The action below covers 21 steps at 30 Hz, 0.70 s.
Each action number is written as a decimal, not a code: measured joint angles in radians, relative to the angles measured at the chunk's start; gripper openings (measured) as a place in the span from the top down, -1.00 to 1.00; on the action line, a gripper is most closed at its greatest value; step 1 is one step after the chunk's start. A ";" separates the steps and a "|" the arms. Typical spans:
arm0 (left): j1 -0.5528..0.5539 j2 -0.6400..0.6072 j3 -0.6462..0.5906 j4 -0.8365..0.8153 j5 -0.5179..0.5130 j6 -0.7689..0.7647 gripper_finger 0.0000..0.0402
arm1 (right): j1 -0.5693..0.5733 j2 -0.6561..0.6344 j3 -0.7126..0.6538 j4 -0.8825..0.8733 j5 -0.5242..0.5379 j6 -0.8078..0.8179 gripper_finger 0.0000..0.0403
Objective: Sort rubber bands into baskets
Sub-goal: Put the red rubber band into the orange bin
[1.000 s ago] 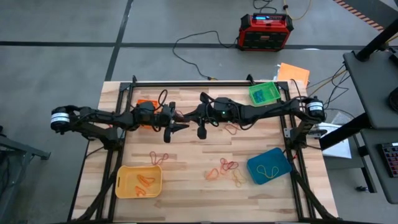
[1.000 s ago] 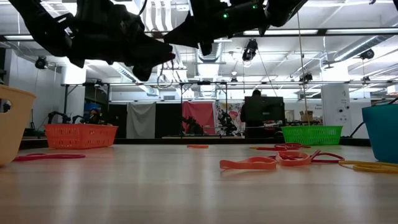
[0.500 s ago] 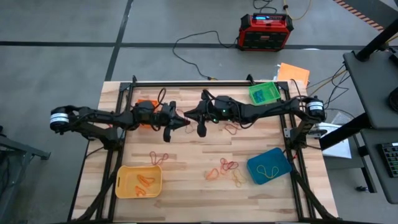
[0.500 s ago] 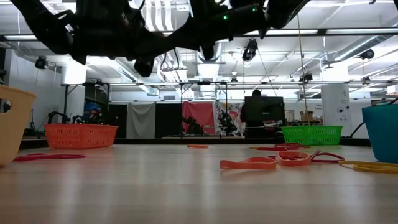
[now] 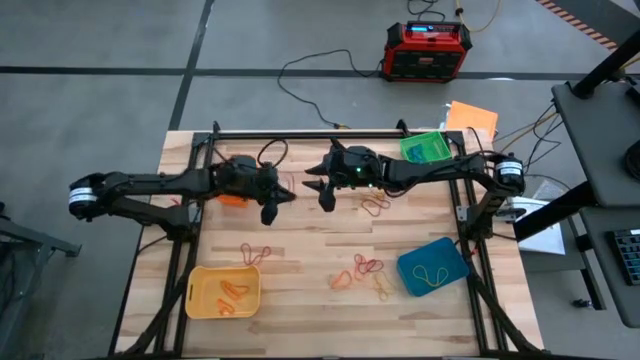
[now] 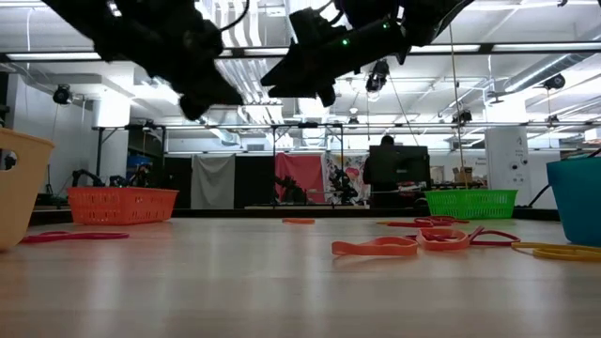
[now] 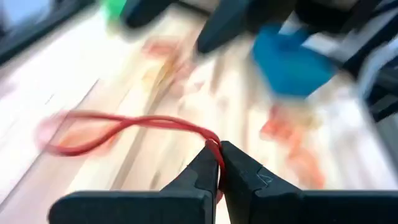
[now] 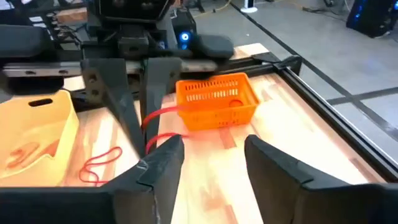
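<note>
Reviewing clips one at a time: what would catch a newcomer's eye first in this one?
The two dark arms meeting above the middle of the table: the left tool is shut on a red rubber band, and the right tool hangs open just across from it. Next come the colours: loose bands on the wood near the blue basket, and the yellow basket at the near left corner.
</note>
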State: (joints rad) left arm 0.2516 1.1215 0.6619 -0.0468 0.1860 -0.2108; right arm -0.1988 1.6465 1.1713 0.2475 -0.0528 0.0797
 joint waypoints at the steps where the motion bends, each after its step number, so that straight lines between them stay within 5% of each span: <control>1: 0.000 -0.012 0.027 -0.097 -0.027 0.000 1.00 | -0.005 -0.003 0.000 -0.009 0.000 -0.001 0.15; 5: 0.000 -0.042 0.151 -0.448 -0.149 -0.031 1.00 | -0.022 -0.004 0.000 -0.012 0.000 -0.012 0.08; 12: 0.028 -0.026 0.301 -0.923 -0.563 -0.053 1.00 | -0.046 -0.004 0.000 -0.027 0.001 -0.012 0.06; 21: 0.239 0.010 0.285 -1.056 -0.544 -0.062 1.00 | -0.044 -0.004 -0.005 -0.054 0.000 -0.012 0.07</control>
State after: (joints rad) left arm 0.4909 1.1312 0.9473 -1.1029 -0.3579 -0.2726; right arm -0.2432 1.6424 1.1660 0.1940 -0.0525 0.0677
